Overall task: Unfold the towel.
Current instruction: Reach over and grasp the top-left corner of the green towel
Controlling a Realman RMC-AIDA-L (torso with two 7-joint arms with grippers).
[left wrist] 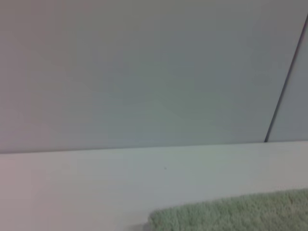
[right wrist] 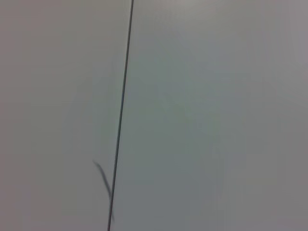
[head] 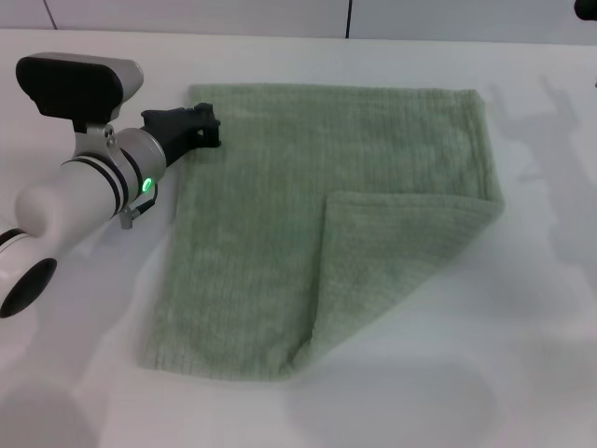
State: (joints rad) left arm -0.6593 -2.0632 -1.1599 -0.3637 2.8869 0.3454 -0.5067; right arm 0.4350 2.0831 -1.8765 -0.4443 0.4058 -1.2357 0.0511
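The pale green towel (head: 308, 233) lies flat on the white table (head: 522, 308) in the head view. Its near right corner is folded over onto it, making a triangular flap (head: 392, 261). My left gripper (head: 207, 127) is at the towel's far left edge, low by the cloth. A strip of the towel's edge also shows in the left wrist view (left wrist: 231, 211). My right gripper is out of view; the right wrist view shows only a plain wall with a dark seam (right wrist: 120, 120).
A dark seam (head: 349, 19) runs down the wall behind the table. Arm shadows (head: 550, 121) fall on the table to the right of the towel. A small dark shape (head: 588, 7) sits at the top right corner.
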